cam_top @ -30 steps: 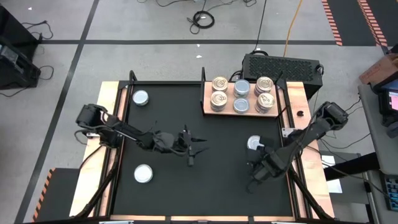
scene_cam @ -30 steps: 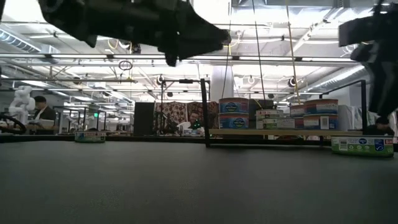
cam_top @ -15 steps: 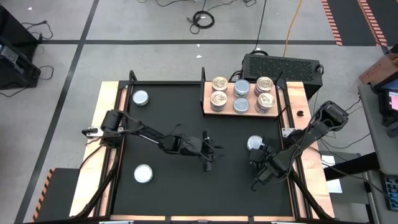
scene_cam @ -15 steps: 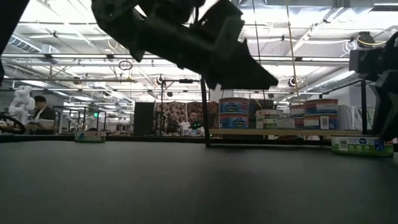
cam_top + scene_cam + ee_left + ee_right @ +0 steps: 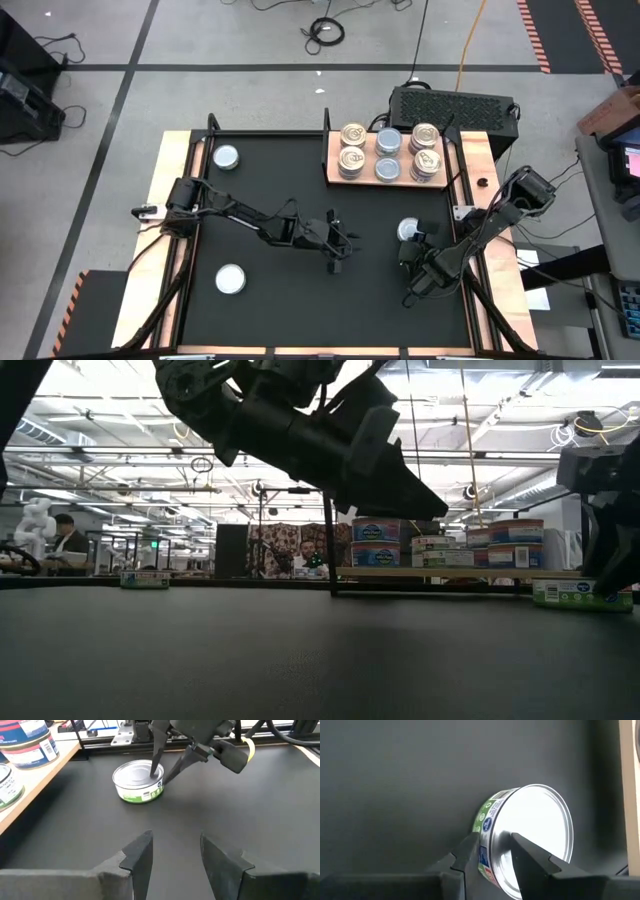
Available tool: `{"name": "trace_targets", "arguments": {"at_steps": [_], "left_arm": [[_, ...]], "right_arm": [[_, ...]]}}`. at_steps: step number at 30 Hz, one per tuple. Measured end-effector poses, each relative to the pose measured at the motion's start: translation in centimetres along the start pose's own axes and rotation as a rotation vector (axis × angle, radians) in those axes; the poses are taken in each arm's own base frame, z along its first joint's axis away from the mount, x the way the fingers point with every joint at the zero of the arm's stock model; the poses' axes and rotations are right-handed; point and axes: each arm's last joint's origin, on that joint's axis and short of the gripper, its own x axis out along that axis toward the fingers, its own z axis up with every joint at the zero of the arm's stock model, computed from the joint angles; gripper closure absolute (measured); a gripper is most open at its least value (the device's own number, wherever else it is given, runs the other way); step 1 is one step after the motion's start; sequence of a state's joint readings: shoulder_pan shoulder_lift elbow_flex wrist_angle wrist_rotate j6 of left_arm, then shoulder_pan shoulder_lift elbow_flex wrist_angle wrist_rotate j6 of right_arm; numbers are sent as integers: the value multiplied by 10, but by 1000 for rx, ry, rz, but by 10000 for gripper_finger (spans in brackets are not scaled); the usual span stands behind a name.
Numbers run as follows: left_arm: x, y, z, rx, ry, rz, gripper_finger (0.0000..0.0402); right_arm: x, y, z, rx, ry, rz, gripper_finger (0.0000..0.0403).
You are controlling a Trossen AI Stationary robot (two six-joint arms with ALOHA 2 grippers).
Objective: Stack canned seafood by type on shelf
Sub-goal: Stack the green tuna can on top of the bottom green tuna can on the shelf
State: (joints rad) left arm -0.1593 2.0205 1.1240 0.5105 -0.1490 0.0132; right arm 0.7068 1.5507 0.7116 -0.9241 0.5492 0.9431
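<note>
One silvery-lidded tin [image 5: 408,231] with a green label stands flat on the black mat at the right; it also shows as the tin [image 5: 139,780] and the tin [image 5: 530,835]. My right gripper [image 5: 409,246] is open and astride its near rim, one finger over the lid and one beside the wall. My left gripper [image 5: 337,246] hangs open above mid-table and holds nothing; the left gripper [image 5: 175,851] faces that tin. Two more silvery tins rest on the mat, one at far left [image 5: 226,157] and one at near left [image 5: 231,279]. The shelf [image 5: 367,178] bears stacked tins in six piles. My right gripper comes slanting down from the table's near right side, with one finger [image 5: 153,766] over the lid and the other finger [image 5: 175,767] beside the wall. I cannot tell whether either finger touches the tin. The tin stands flat on the mat.
The shelf sits at the far right of the mat, cream-gold piles on its outer columns and silvery-blue piles in the middle. A dark upright post [image 5: 328,540] stands at its left end. A black box [image 5: 452,104] lies behind it. Bare mat spreads across the middle and near side.
My left arm has reached out toward the table's right, carrying its open gripper from left of centre to mid-table, then slowed. My right gripper has moved toward the far edge, onto the near rim of the right-hand tin. The tins have stayed in place.
</note>
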Motion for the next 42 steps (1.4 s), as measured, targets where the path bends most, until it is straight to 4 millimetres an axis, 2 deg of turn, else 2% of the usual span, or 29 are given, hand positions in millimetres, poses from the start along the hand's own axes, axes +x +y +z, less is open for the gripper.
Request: {"name": "trace_targets", "arguments": {"at_steps": [6,16,27,42], "left_arm": [[0,0,0,0,2,0,237],[0,0,-1,0,6,0,237],[0,0,-1,1,10,-1,237],[0,0,-3,4,33,-1,237]], "right_arm": [[4,2,-1,42,4,-29,308],[3,3,-1,48,4,-22,397],[-20,1,18,36,36,-50,402],[-26,-14,48,-11,-38,-136,402]]}}
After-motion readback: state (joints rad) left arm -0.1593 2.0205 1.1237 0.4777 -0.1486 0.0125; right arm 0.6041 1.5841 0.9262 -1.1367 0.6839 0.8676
